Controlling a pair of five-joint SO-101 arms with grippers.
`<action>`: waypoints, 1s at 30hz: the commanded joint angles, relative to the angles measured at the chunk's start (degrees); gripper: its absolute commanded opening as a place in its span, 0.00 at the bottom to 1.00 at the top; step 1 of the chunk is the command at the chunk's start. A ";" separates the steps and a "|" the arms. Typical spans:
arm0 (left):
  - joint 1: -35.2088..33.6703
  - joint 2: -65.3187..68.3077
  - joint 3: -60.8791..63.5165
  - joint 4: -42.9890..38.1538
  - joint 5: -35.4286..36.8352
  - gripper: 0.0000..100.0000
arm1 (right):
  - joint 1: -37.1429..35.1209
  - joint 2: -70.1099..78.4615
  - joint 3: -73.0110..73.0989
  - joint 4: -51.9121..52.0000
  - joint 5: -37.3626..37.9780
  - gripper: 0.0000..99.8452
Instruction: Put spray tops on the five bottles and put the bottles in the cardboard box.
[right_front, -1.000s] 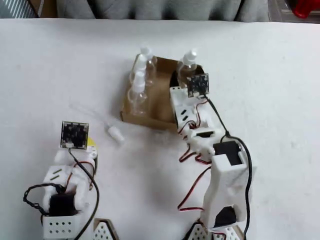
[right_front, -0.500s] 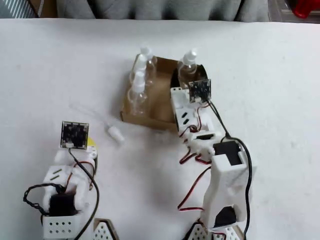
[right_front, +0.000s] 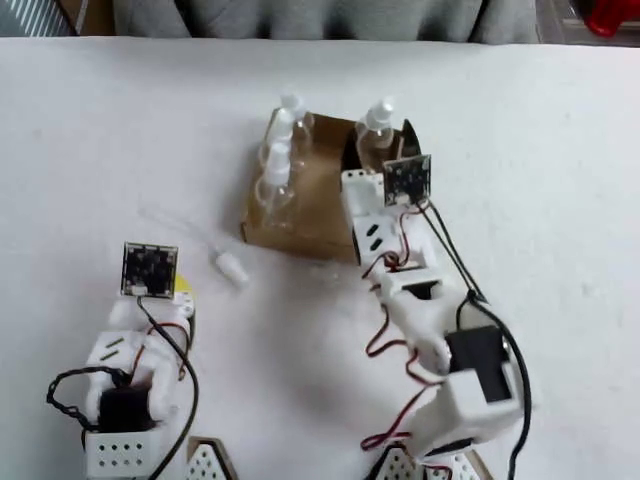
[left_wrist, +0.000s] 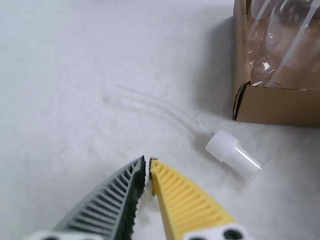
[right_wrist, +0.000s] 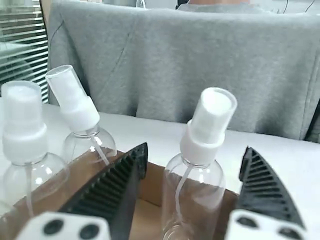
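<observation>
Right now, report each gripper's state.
Left gripper: shut, holding nothing, near the loose spray top.
Right gripper: open, jaws either side of a capped bottle in the cardboard box.

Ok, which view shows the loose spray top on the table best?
The left wrist view: the spray top lies whole, cap and dip tube, beside the cardboard box. In the high view the spray top is small, its tube faint.

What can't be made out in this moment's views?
- Number of clear plastic bottles in the brown cardboard box: high view, they overlap; the right arm covers a corner.
- Base of the capped bottle inside the open right gripper: right wrist view, cut by the picture's edge.
- Tube end of the loose white spray top: high view, too faint.
</observation>
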 joint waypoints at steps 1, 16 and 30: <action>-0.48 -0.48 -0.18 -0.88 -0.53 0.02 | 1.71 -8.22 0.44 6.73 0.53 0.24; -0.40 -0.48 -0.18 0.88 -0.53 0.02 | 11.30 -45.41 17.41 32.31 0.70 0.07; -0.31 -0.48 -0.18 1.93 -0.53 0.02 | 9.54 -73.45 10.46 103.52 27.16 0.06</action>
